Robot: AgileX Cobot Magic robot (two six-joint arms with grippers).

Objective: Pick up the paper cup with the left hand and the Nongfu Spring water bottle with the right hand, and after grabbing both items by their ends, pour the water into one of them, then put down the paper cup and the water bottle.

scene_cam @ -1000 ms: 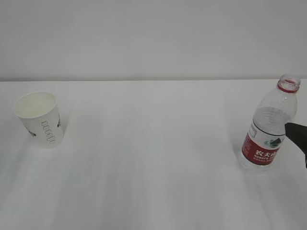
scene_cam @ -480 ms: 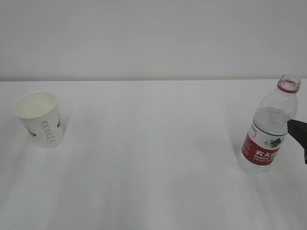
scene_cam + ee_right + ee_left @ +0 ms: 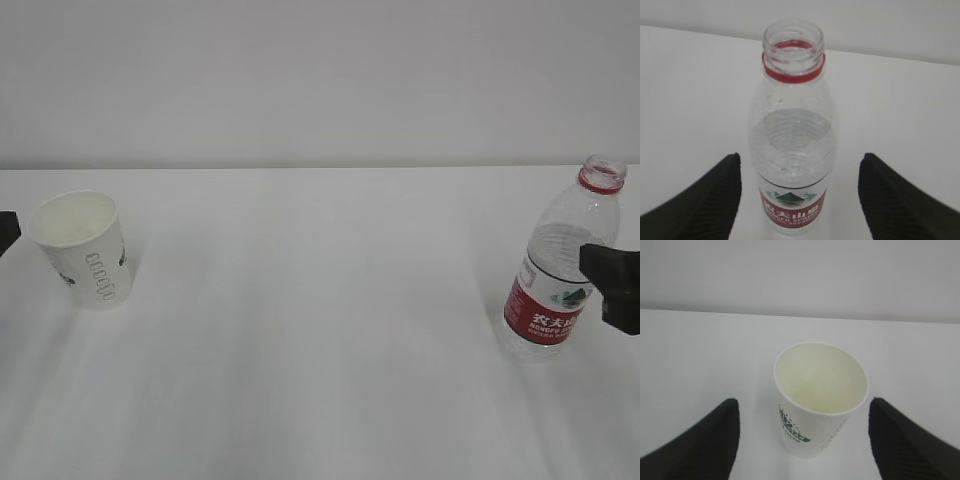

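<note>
Where the plain white counter (image 3: 320, 330) fills the lower part of the exterior view, a bare pale wall (image 3: 320, 80) runs across the top. Nothing lies in the wide middle of the counter between the two things.

At the left of that view stands the paper cup (image 3: 85, 250), upright and open at the top. It looks dry inside in the left wrist view. A small dark bit of the left hand (image 3: 6, 232) peeks in at the left edge, just beside the cup but not touching it. In the left wrist view its jaws stand wide, one black finger (image 3: 700, 445) at each lower corner, with the cup between them and gaps on both sides.

At the right of the exterior view stands the Nongfu Spring water bottle (image 3: 560, 265), upright with no cap. The water (image 3: 790, 145) fills it part way. The right hand (image 3: 615, 285) shows as a dark block at the right edge, partly in front of the bottle. In the right wrist view its jaws stand wide too, with the bottle between them, untouched.
</note>
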